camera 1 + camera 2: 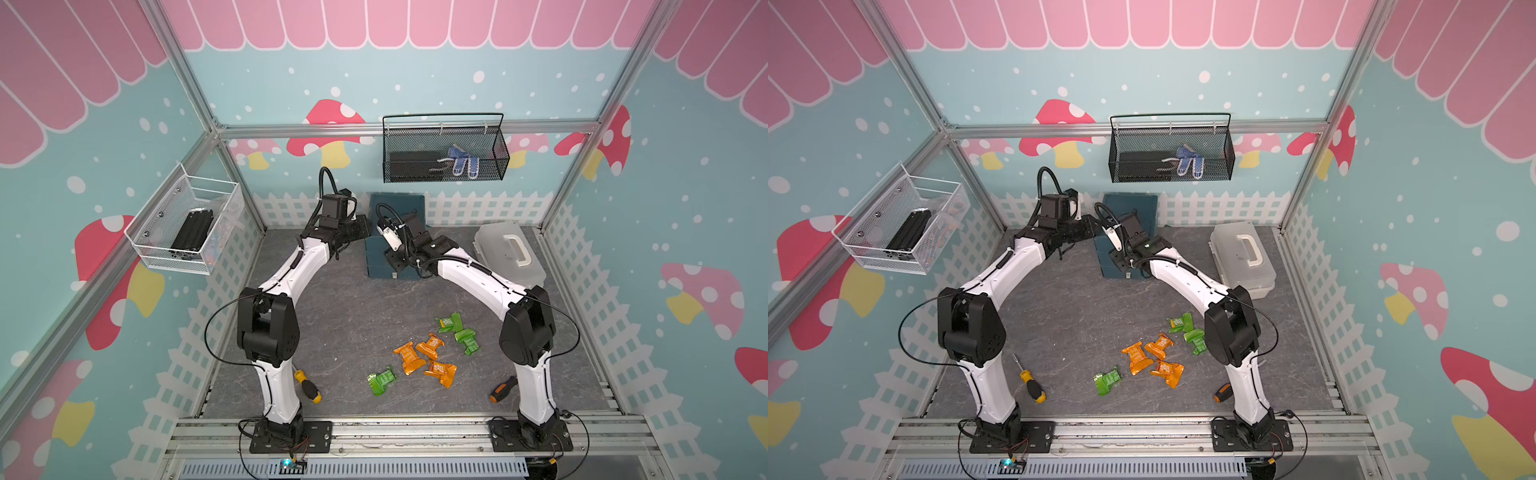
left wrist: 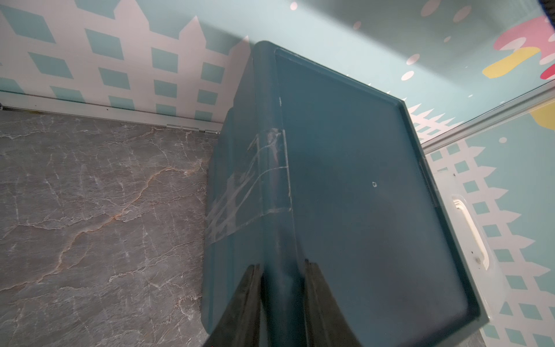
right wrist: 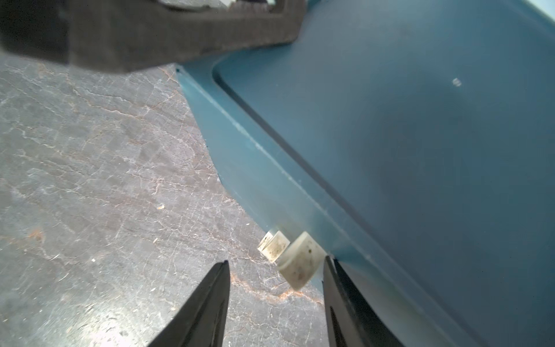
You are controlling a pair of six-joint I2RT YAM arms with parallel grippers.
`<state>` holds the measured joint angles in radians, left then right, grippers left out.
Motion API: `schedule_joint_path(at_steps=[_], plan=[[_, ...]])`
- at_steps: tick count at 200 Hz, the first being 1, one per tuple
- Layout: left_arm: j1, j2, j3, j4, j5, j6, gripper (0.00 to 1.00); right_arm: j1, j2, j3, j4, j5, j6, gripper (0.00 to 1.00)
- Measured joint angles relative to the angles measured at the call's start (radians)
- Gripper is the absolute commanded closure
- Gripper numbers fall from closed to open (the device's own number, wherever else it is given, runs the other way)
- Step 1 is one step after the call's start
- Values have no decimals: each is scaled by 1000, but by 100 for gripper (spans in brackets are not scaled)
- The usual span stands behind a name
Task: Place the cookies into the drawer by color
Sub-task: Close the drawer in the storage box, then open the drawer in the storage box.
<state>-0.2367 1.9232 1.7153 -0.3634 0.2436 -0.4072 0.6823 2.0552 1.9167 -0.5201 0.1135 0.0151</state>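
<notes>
Grey marbled counter (image 1: 332, 316), mushroom walls. Drawer (image 3: 390, 150) at back centre. Right gripper (image 3: 276, 264) jaws part-open, empty, pale tab handle (image 3: 300, 260) between them. Left gripper (image 2: 280, 264) jaws straddle cabinet's top edge.

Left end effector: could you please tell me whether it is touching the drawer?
Touching. The left wrist view shows the left end effector clamping the drawer's top edge between its fingers.

The dark teal drawer (image 1: 380, 262) cabinet stands near the back wall, upright, its small pale tab handles (image 3: 301, 260) facing forward. Six crinkly cookies lie loose toward the front: three orange (image 1: 430, 345) clustered together, two green (image 1: 449, 322) just beyond them, one green (image 1: 380, 380) apart.
</notes>
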Motion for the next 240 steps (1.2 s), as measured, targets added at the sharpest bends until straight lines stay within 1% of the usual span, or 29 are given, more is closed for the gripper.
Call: schedule_joint_path(at_steps=[48, 62, 74, 83, 100, 115, 127, 138, 139, 141, 142, 145, 158, 167, 193, 200, 215, 230, 240], plan=[[-7, -4, -1, -2, -17, 0, 73, 5, 0, -5, 3, 24, -13, 47], [-10, -9, -6, -3, -21, 0, 71, 6, -2, -18, 12, 25, -15, 47], [-14, -18, -10, -11, -21, 0, 60, 5, -10, -45, 31, 24, -16, 46], [-21, -24, -13, -19, -22, 0, 55, 5, -26, -80, 50, 16, -15, 44], [-31, -43, -21, -20, -17, -5, 48, 2, -79, -161, 80, -22, -13, 39], [-34, -69, -38, -12, -9, -12, 42, 0, -154, -233, 103, -54, -1, 34], [-35, -103, -72, 20, -4, -30, 30, 0, -218, -276, 126, -65, 6, 27], [-37, -159, -149, 87, 2, -57, 21, 0, -278, -304, 147, -59, 15, 20], [-37, -163, -154, 90, 3, -60, 20, 0, -285, -307, 150, -61, 16, 20], [-37, -176, -170, 101, 6, -60, 7, 0, -293, -310, 153, -57, 19, 19], [-37, -180, -176, 105, 7, -60, 4, 0, -300, -313, 156, -55, 26, 18], [-37, -201, -206, 132, 8, -78, 1, 0, -314, -318, 163, -55, 21, 16], [-38, -275, -310, 220, 21, -119, 1, -4, -376, -343, 196, -42, 30, 2], [-39, -323, -380, 278, 30, -147, 1, -9, -408, -357, 214, -35, 33, 1], [-41, -443, -596, 500, 44, -258, 1, -39, -433, -365, 256, -8, 50, 1], [-41, -471, -658, 557, 48, -293, 1, -53, -427, -365, 258, -9, 60, 3], [-51, -516, -764, 633, 46, -357, 1, -101, -395, -346, 252, -46, 99, 11], [-77, -541, -838, 683, 29, -411, 1, -160, -330, -288, 245, -104, 146, 15], [-97, -550, -887, 734, 19, -446, 1, -194, -281, -240, 238, -132, 176, 16]])
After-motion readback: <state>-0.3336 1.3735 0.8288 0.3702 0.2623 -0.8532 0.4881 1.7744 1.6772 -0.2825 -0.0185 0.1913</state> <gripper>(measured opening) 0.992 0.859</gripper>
